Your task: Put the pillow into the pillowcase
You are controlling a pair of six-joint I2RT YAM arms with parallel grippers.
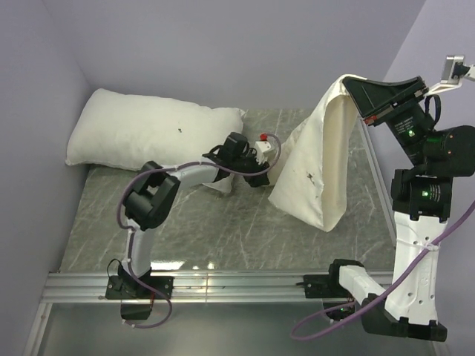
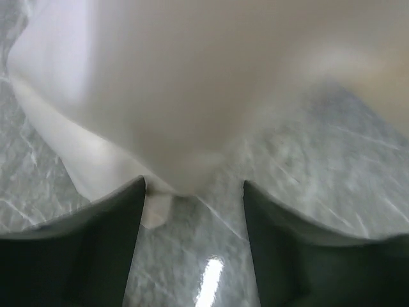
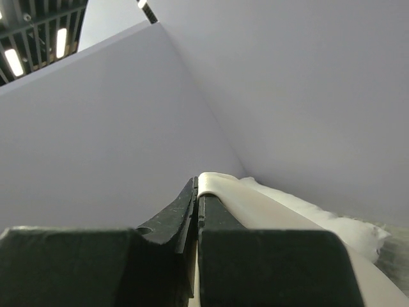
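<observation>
The plump white pillow lies at the table's far left, against the wall. The cream pillowcase hangs from the upper right down onto the table, one top corner pinched in my right gripper, which is shut on the fabric. My left gripper sits low between the pillow's near right corner and the pillowcase's lower left edge. In the left wrist view its fingers stand apart, and a pale fabric corner, apparently the pillowcase's, dips between the fingertips; nothing is clamped.
The grey marble tabletop is walled in by lavender panels at the left, back and right. A metal rail with both arm bases runs along the near edge. A cable loops near the right base.
</observation>
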